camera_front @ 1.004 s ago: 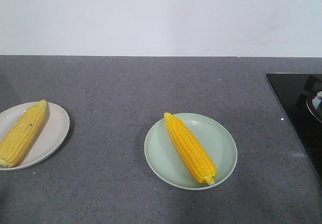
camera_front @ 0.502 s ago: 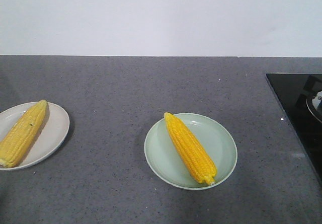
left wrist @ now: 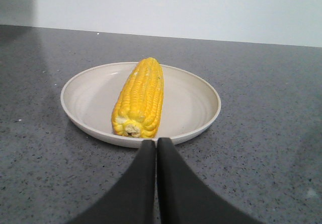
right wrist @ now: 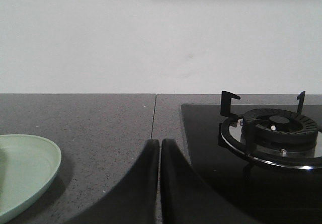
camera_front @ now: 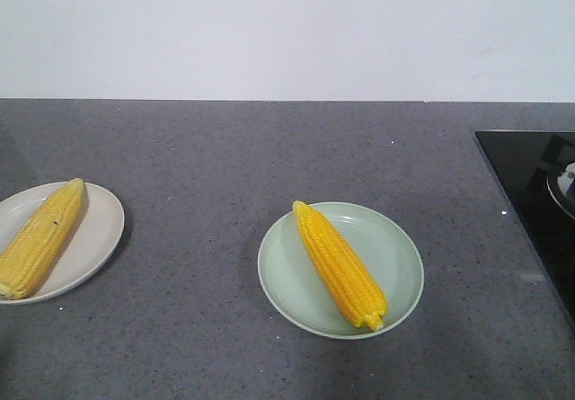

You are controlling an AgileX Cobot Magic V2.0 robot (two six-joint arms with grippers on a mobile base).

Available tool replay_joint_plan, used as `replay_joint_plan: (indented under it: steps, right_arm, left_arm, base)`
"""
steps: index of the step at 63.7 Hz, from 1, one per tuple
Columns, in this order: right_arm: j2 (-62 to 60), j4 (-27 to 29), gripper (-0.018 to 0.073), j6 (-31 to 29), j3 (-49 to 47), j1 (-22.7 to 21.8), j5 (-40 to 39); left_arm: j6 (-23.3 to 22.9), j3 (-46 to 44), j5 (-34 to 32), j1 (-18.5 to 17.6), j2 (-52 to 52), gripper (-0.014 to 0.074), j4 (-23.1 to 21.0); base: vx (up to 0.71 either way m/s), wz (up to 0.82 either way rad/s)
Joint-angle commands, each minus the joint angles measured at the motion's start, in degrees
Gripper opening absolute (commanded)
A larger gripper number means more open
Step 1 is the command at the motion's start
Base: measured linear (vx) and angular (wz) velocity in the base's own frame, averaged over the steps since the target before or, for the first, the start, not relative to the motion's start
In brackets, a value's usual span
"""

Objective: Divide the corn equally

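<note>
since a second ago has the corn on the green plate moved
No. The corn lies at the same slant on the green plate, tip just as near the rim.

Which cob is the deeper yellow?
The cob on the green plate, mid-counter. The one on the white plate at the left edge is paler.

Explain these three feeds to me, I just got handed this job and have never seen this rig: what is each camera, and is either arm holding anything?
It is a two-armed robot. The front view looks down on a grey counter: a beige plate and a green plate, one corn cob on each. The other two views sit on the wrists. The left gripper is shut and empty, facing the beige plate's cob. The right gripper is shut and empty too, between the green plate and a gas burner.
</note>
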Motion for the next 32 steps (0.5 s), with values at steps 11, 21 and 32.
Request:
replay_joint_plan:
  steps: [11, 21, 32]
  right_arm:
    - [-0.05, -0.43, -0.0006, 0.04, 0.43, -0.03, -4.16]
    - [-0.05, -0.43, -0.0006, 0.04, 0.43, -0.03, -4.16]
    - [-0.05, -0.43, -0.0006, 0.04, 0.43, -0.03, -4.16]
  left_arm:
    - [0.01, 0.84, -4.19, -0.03, -0.99, -0.0006, 0.02]
    - [0.01, 0.84, -4.19, -0.03, -0.99, -0.0006, 0.02]
    - [0.07, 0.84, -4.53, -0.03, -0.99, -0.0006, 0.02]
  base:
    - [0.0, 0.0]
    - [0.0, 0.0]
    - [0.0, 0.0]
